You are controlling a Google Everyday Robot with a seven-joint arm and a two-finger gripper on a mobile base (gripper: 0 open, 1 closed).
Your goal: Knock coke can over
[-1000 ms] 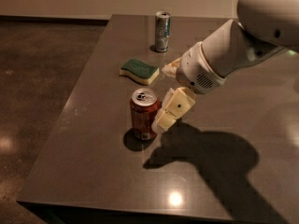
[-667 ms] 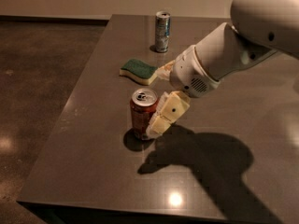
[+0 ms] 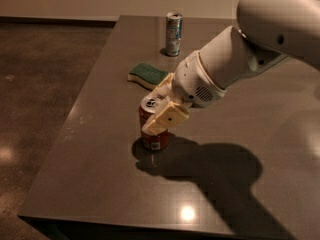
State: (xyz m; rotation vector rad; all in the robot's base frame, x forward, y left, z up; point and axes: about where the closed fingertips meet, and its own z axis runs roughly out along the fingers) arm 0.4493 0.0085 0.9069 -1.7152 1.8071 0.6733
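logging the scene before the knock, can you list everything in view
coke can: one, red-orange with silver top, standing near the table's front left
tall can: one, silver and blue, upright at the table's far edge
sponge: one, green with a yellow layer, lying flat between the two cans
table: one, dark grey-brown, fills most of the view
floor: dark brown, left of the table
arm: one, white, reaching in from the upper right
gripper: one, cream, fingers apart at the coke can's top, the near finger across its side
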